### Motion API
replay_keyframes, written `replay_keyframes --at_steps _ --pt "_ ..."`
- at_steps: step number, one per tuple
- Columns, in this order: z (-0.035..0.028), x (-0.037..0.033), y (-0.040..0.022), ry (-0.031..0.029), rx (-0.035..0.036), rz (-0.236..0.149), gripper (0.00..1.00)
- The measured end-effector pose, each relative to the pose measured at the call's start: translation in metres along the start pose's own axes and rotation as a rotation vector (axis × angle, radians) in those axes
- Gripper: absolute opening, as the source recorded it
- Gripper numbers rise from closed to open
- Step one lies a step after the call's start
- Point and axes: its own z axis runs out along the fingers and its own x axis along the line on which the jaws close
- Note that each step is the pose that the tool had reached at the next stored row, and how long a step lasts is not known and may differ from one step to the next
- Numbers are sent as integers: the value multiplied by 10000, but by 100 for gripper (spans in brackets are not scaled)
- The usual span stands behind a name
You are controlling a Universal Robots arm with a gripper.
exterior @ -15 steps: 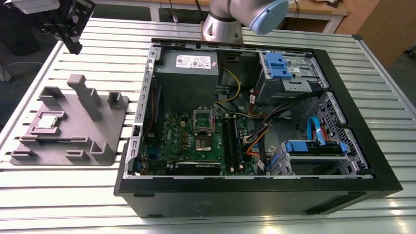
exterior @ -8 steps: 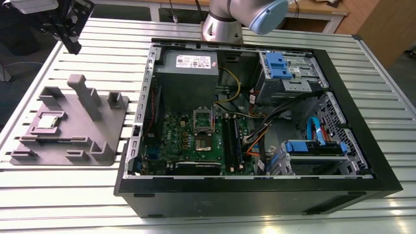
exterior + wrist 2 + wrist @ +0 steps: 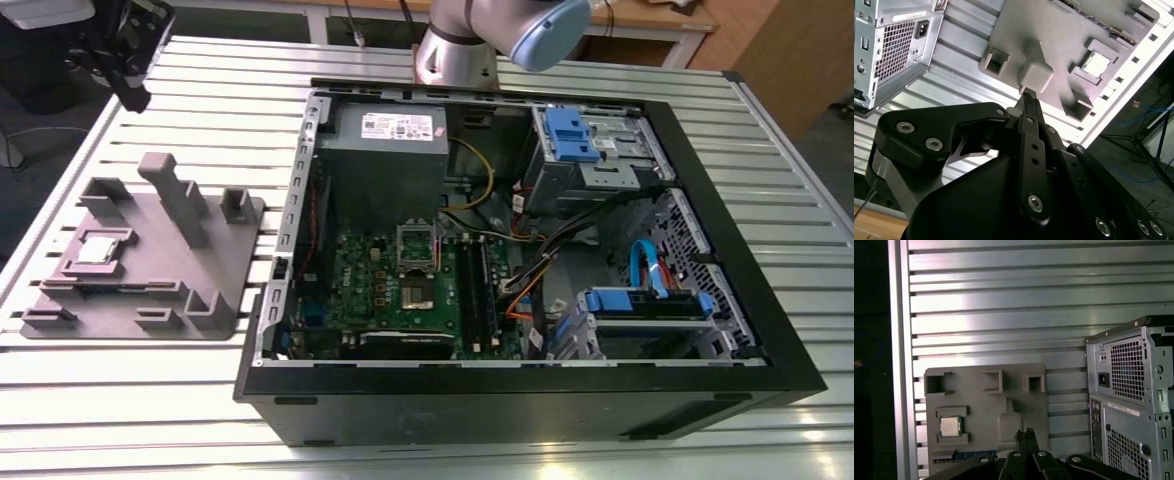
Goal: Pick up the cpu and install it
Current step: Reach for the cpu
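1. Exterior view: your tool (image 3: 131, 95) hangs high at the exterior view's left, above the desk (image 3: 147, 400). It is well apart from the cpu (image 3: 100, 248), which lies flat in its square seat on the grey tray (image 3: 134, 325), lower on that same side. The socket (image 3: 418, 245) on the green board (image 3: 380, 300) inside the case (image 3: 534, 405) looks open. I judge this to be the approach to the chip, barely begun.
2. Second wrist view: the tool (image 3: 1029, 97) has its fingertips together, clamped on nothing. An upright block (image 3: 1036, 75) of the tray (image 3: 1054, 30) stands close to the tips, while the cpu (image 3: 1097, 65) sits apart from them. You would do well to clear that block from above rather than sweep past it.
3. First wrist view: the tool (image 3: 1024, 432) points at the block (image 3: 1013, 422), not the cpu (image 3: 949, 426). Centre over the chip, spread the fingers before descending, and come down level onto its rim edges.
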Motion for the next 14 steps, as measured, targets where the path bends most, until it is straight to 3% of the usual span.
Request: replay_keyframes --at_steps 7,14 --pt "26 116 -10 -1 -1 1 11" --pt "34 181 -15 0 0 1 11"
